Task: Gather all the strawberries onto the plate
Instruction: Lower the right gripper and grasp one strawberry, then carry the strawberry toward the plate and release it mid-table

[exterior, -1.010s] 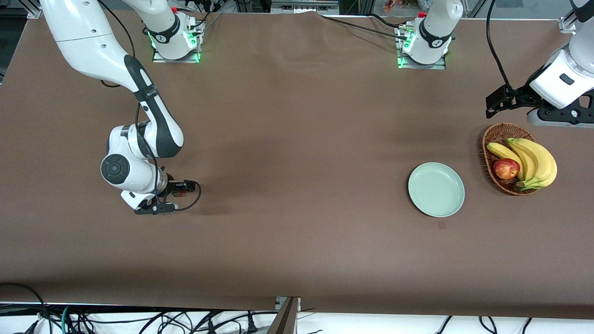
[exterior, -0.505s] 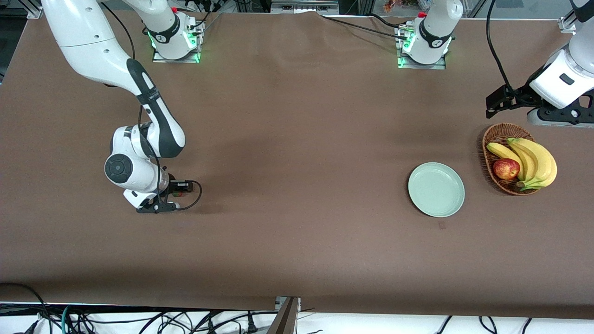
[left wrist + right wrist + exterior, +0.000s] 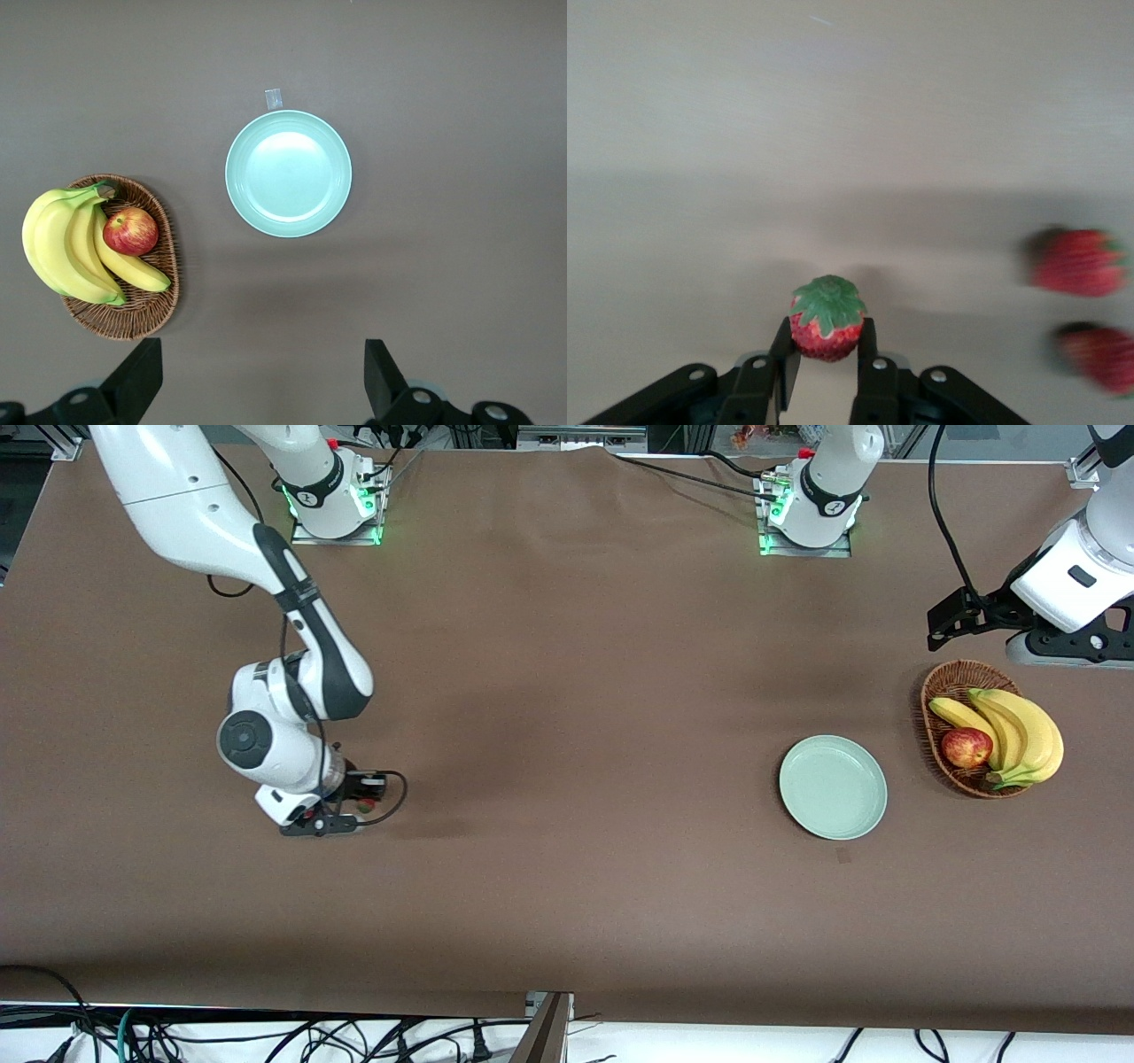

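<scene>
While one strawberry is clamped between the fingers of the right gripper, the plate is seen bare, so no berry is judged delivered as yet.

Item 1, right gripper: placed at the centre-left of the front view, low over the table. Fingers are narrowed onto the berry, which is held cap upward in the lower centre of the right wrist view.

Item 2, strawberries, loose: two, blurred, at the right edge of the right wrist view, one and another, both lying on the table near the held berry. In the front view they cannot be made out.

Item 3, plate: pale green, empty, at the lower right of the front view, well apart from the right gripper; shown also in the upper centre of the left wrist view.

Item 4, left gripper: held high, fingers spread wide and empty, seen at the bottom of the left wrist view. The left arm is waiting.

Item 5, basket: wicker, beside the plate, holding bananas and an apple.

Progress, as judged: first berry grasped, not yet carried across; its transport and release remain, then the two others are left to be fetched.
</scene>
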